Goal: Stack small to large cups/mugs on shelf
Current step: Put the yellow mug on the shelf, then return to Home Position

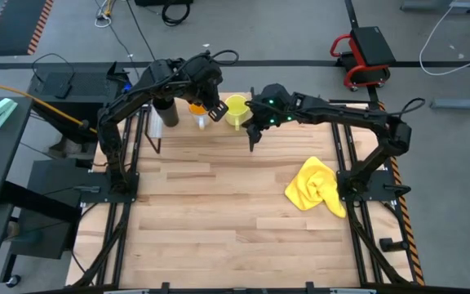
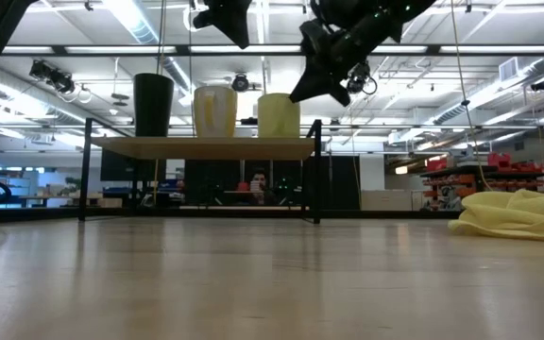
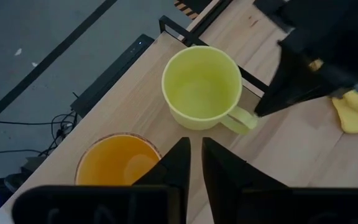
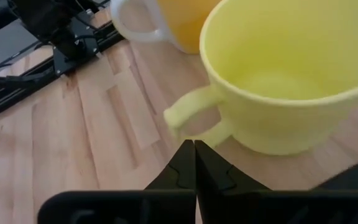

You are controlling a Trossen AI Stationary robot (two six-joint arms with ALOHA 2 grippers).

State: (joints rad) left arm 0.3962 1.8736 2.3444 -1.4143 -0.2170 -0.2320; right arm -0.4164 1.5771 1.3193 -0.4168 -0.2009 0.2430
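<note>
All three cups stand on the shelf (image 2: 201,147): black (image 2: 153,105), orange (image 2: 214,111), yellow-green (image 2: 278,115). The right gripper (image 4: 194,163), fingers together, hangs just beside the yellow-green handle; the left gripper (image 3: 194,168), fingers nearly together, hovers above. A careless retreat could snag the handle and tip the cup.

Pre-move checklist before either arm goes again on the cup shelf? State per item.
1. All three cups on the shelf: ok. Black cup, orange cup and yellow-green mug stand in a row.
2. Cups upright: ok in the low view.
3. Left tool empty: ok, fingers nearly closed, nothing between them, above the shelf by the orange cup.
4. Right tool empty: ok, fingers shut together, just off the mug's handle.
5. Size order along the row: black tallest, then orange, yellow-green shortest.
6. Yellow cloth clear of the shelf: ok, lies apart on the table.
</note>
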